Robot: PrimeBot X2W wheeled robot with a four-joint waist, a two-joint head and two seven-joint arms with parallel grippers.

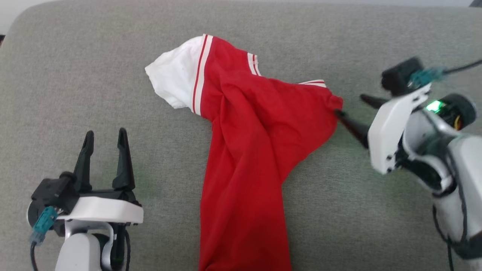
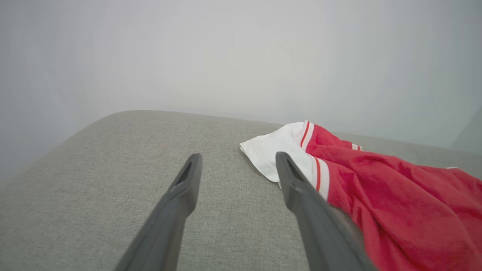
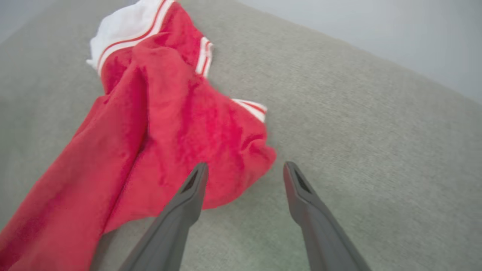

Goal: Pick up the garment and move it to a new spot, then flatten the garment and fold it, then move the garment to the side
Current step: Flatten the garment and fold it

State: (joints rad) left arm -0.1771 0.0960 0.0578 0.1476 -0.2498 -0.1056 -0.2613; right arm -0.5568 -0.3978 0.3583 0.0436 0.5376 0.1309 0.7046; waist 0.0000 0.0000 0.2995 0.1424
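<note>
Wrinkles ran through the red jersey [image 1: 248,150], which lay unflattened on the grey cushion [image 1: 75,75]. Its long axis ran near to far. The red body trailed off the near edge of the head view, the white sleeve [image 1: 173,81] reached to the far left, and a bunched red corner stuck out to the right.

The right gripper [image 1: 349,104] came in from the right with its fingers pointing left at that corner. Its jaws were spread with nothing between them, and the nearer fingertip was touching or just beside the cloth; I could not tell which. From the right wrist view the corner sat just ahead of the fingers [image 3: 190,192], not between them.

The left gripper [image 1: 105,135] hung at the near left, also spread and empty, fingers pointing far, well apart from the red body on its right.

The right arm looked much the nearer. A grasp on the corner would probably need it to shift slightly so the bunch fell between its jaws.
</note>
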